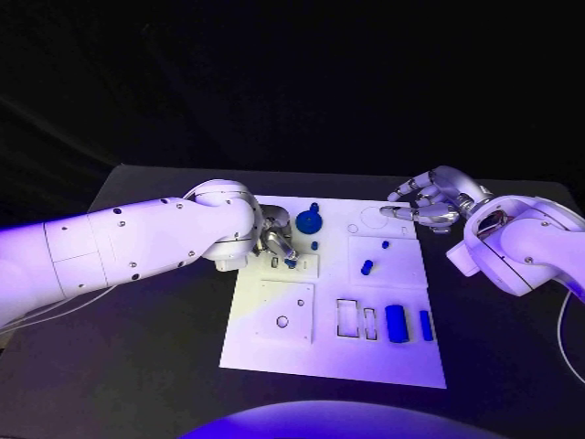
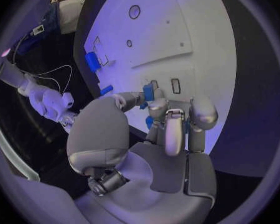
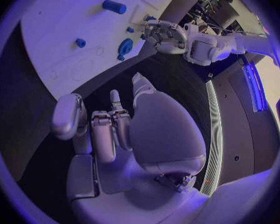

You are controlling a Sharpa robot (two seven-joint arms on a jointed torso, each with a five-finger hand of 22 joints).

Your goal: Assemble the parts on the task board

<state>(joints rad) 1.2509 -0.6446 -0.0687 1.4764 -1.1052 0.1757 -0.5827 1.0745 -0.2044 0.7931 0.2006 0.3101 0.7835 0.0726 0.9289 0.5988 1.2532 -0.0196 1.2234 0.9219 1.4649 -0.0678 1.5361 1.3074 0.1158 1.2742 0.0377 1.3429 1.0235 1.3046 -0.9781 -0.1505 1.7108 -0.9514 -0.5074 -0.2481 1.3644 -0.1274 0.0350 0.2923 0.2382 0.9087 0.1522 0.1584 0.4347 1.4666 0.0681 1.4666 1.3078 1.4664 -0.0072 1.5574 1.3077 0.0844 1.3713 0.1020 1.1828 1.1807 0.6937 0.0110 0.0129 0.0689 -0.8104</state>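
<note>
The white task board [image 1: 273,352] lies mid-table. My left hand [image 1: 273,240] is over its far-left part and pinches a small blue part [image 2: 148,91] between thumb and a finger, just above two small slots [image 2: 175,85]. My right hand [image 1: 424,207] hovers at the board's far right corner, fingers apart, holding nothing. A round blue disc [image 1: 309,219] lies at the far middle, also the disc [image 3: 125,47] in the right wrist view. Small blue pegs [image 1: 366,267] lie mid-board. Two blue blocks [image 1: 396,323] stand at the near right.
Empty rectangular slots [image 1: 348,317] sit left of the blue blocks. A square plate with a round hole [image 1: 282,321] occupies the near left of the board. Black table [image 1: 134,366] surrounds the board on all sides.
</note>
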